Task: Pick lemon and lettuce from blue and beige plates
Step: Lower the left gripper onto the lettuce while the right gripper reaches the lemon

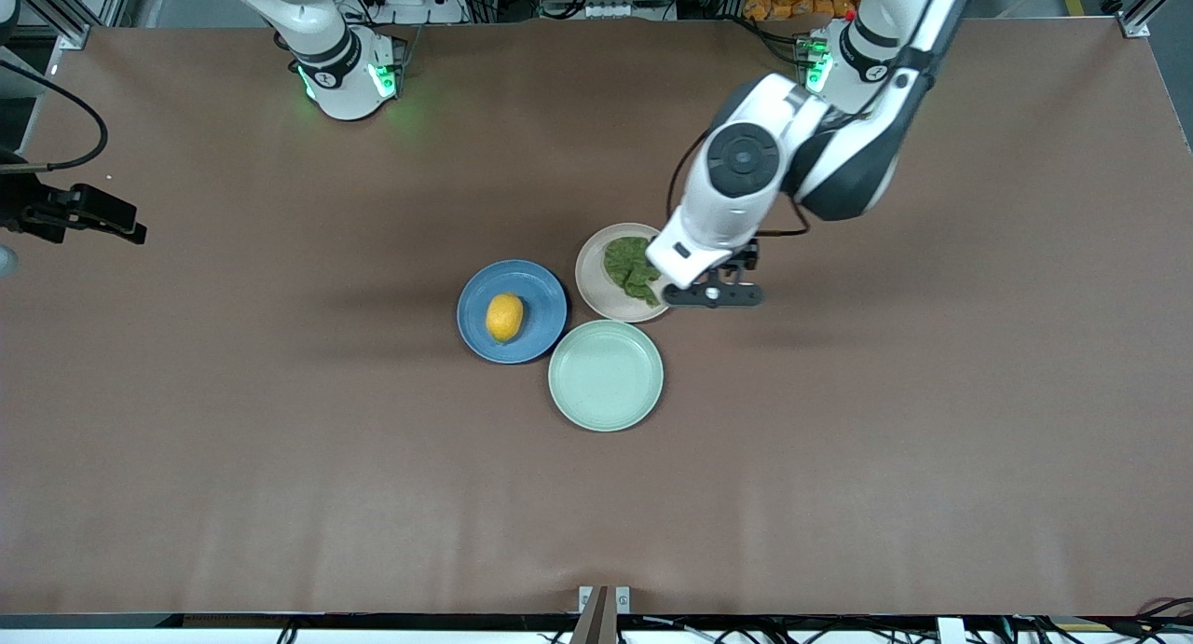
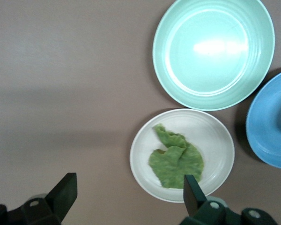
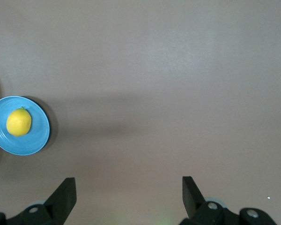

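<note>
The lemon (image 1: 504, 317) lies on the blue plate (image 1: 542, 288), and both show small in the right wrist view, the lemon (image 3: 18, 122) on the plate (image 3: 38, 137). The lettuce (image 1: 632, 267) lies on the beige plate (image 1: 595, 273). My left gripper (image 1: 713, 294) is open and empty, well above the beige plate's edge on the side toward the left arm's end. In the left wrist view one fingertip (image 2: 191, 185) is over the lettuce (image 2: 175, 161) and plate rim (image 2: 218, 140), the other over bare table. My right gripper (image 3: 129, 187) is open and empty, high over bare table, well away from the blue plate.
An empty mint-green plate (image 1: 606, 376) sits nearer the front camera, touching the blue and beige plates; it also shows in the left wrist view (image 2: 213, 51). The blue plate's rim (image 2: 269, 126) shows beside it. Brown table spreads all around.
</note>
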`<act>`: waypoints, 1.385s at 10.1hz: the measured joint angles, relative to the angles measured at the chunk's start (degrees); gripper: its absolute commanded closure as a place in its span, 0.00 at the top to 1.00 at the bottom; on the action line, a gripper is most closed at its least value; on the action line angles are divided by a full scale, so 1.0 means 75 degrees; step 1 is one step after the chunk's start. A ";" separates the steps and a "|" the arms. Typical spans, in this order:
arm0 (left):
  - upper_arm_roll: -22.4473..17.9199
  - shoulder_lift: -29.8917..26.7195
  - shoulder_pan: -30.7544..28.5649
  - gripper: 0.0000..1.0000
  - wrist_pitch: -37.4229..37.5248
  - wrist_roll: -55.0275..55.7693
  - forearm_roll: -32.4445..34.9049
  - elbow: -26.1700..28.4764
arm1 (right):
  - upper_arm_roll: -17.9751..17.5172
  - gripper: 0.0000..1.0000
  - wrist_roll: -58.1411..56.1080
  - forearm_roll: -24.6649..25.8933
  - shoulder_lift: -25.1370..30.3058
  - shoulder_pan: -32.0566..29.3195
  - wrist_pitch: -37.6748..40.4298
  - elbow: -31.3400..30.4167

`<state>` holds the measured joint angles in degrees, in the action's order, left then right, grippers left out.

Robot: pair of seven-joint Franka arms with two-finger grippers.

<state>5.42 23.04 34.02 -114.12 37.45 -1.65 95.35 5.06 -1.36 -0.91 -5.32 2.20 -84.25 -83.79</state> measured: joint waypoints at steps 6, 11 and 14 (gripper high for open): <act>-0.0006 0.1021 0.0577 1.00 -0.0486 0.0558 0.0000 0.0007 | -0.0049 1.00 0.1359 -0.0013 -0.0420 0.1118 -0.0388 -0.0046; -0.0008 0.1709 0.0999 1.00 -0.0848 0.0726 0.0000 0.0006 | -0.0073 1.00 0.2959 -0.0048 -0.0952 0.2151 -0.1163 -0.0169; -0.0011 0.1954 0.1056 1.00 -0.1141 0.0730 0.0000 0.0001 | -0.0093 1.00 0.3604 -0.0108 -0.1251 0.2540 -0.1941 -0.0583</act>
<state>5.34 37.70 41.95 -122.68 42.93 -1.65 95.36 4.36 25.66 -1.72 -14.71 21.25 -98.80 -88.16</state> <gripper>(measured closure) 0.000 0.000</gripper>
